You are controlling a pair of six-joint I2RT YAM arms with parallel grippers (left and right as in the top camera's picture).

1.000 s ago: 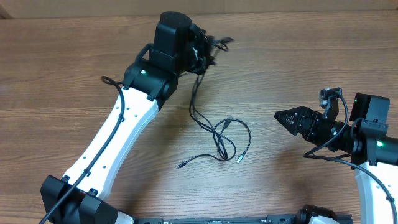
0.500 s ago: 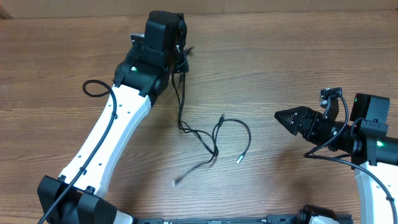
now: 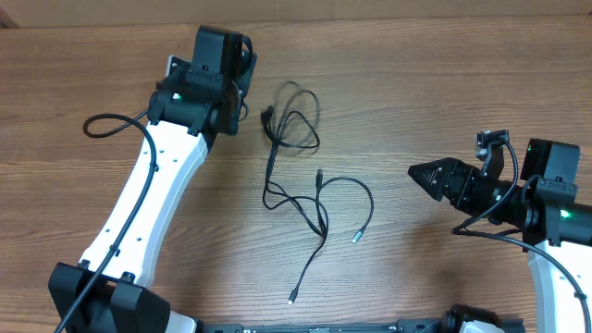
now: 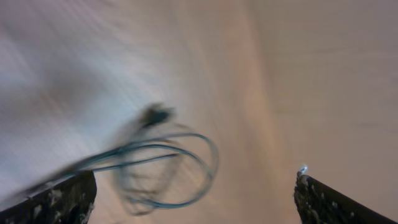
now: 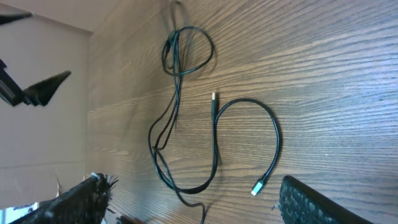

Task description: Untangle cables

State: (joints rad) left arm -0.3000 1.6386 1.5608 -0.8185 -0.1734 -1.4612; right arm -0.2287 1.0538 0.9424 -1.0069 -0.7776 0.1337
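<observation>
Cables (image 3: 305, 199) now stretch further left, dropped; left gripper (image 4: 194, 202) and right gripper (image 3: 427, 174) fingers spread, empty; strands crossed, untangling unfinished.

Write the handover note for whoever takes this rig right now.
Left gripper: open, holding nothing, over the table just left of the cables.
Right gripper: open, empty, off to the right of the cables.
Thin black cables: lying loose on the brown wooden table between the arms; neither gripper touches them.
Done: the bundle is spread into long strands with the plug ends apart.
Left: the strands cross mid-table and coil into a loop near the left gripper; pull them apart.
</observation>
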